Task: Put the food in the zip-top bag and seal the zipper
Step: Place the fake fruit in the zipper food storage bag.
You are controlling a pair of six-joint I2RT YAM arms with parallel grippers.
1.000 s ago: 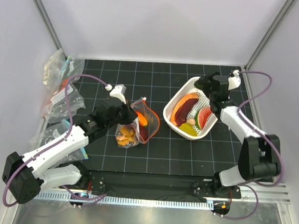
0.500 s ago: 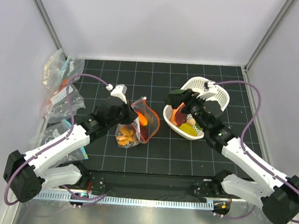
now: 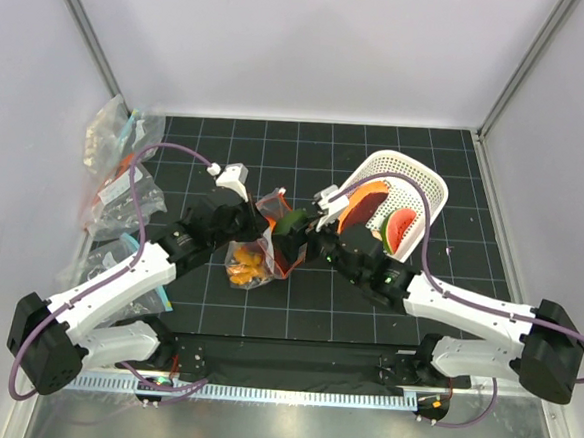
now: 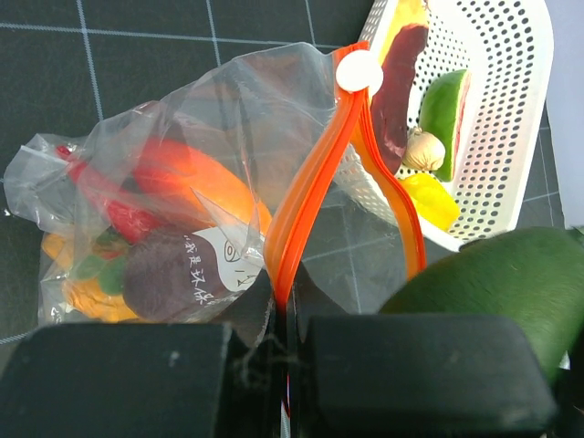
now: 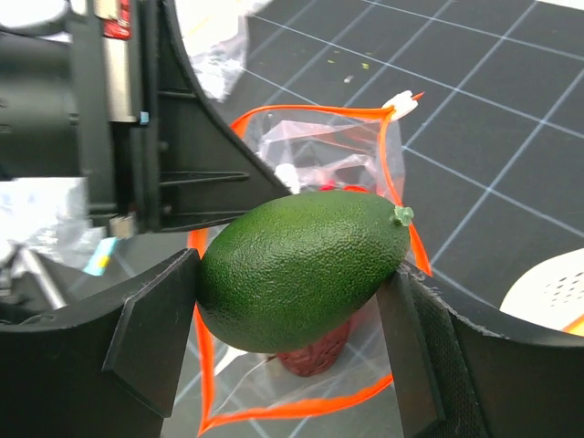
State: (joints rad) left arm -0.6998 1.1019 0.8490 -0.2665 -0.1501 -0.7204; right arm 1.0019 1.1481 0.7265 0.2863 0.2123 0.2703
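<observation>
The zip-top bag lies left of centre, holding orange, red and purple food. My left gripper is shut on its red-orange zipper, pinching the strip at the near end; the white slider sits at the far end. The bag's mouth stands open. My right gripper is shut on a green avocado and holds it just above the open mouth. A dark red piece shows in the bag below it. The avocado also shows in the left wrist view.
The white lattice basket stands tilted right of the bag, with dark red, green, yellow and watermelon-like pieces in it. Several clear bags with teal marks lie at the left edge. Both arms meet over the middle of the mat.
My right arm has swung left from the basket to the bag, carrying the avocado. The basket has stayed where it was. The left gripper has kept its hold on the zipper.
</observation>
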